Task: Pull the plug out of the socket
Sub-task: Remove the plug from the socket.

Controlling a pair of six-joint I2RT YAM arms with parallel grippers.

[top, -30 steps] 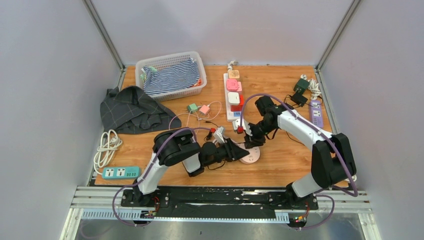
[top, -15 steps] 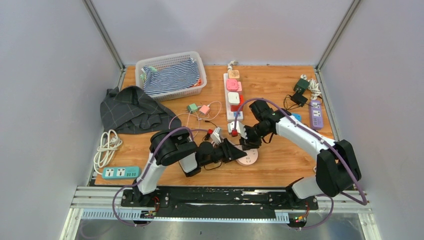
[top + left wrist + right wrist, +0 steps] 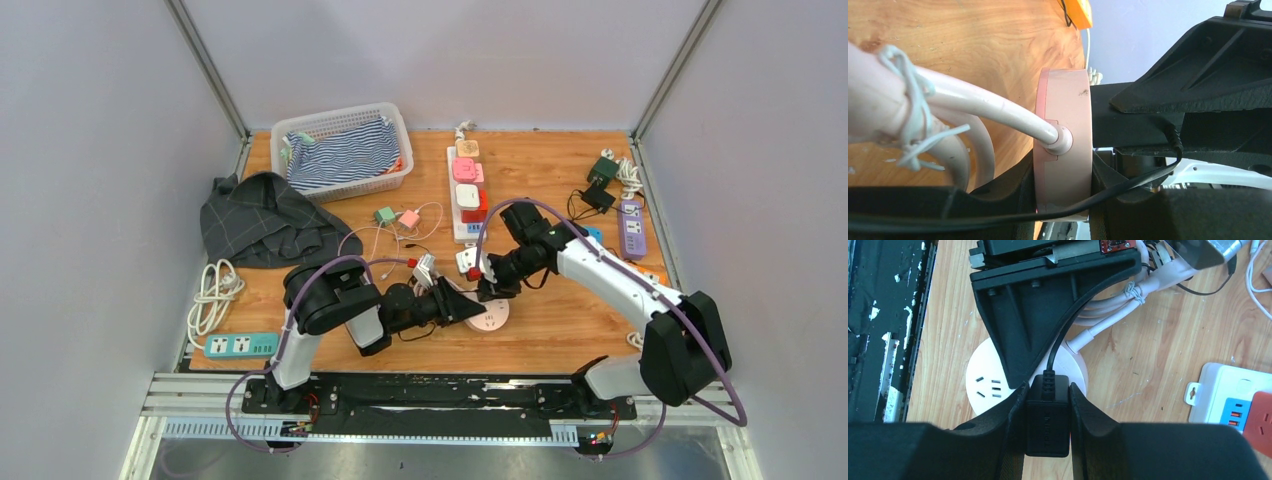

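A round socket point(image 3: 489, 318) with a white top and pink rim point(image 3: 1063, 150) lies near the table's front centre, its thick white cord point(image 3: 983, 102) running off to the left. My left gripper point(image 3: 468, 310) is shut on it, one finger on each flat face point(image 3: 1063, 195). From the right, my right gripper point(image 3: 490, 287) is shut on the black plug point(image 3: 1048, 415), with the plug gripped by both side faces point(image 3: 1047, 432). The plug's thin black cable point(image 3: 1060, 335) leads away past the left fingers point(image 3: 1038, 315). The plug body rests against the socket's top face point(image 3: 988, 385).
A long white power strip point(image 3: 467, 190) with pink and red adapters lies behind the grippers. A white basket point(image 3: 345, 150) and grey cloth point(image 3: 262, 218) sit back left. A teal strip point(image 3: 241, 345) and coiled cord point(image 3: 213, 295) are front left. Black adapters point(image 3: 600, 180) and a purple strip point(image 3: 632, 228) sit at right.
My right gripper has come up and to the left onto the socket's top with the plug in its fingers. The left gripper and socket have shifted slightly left.
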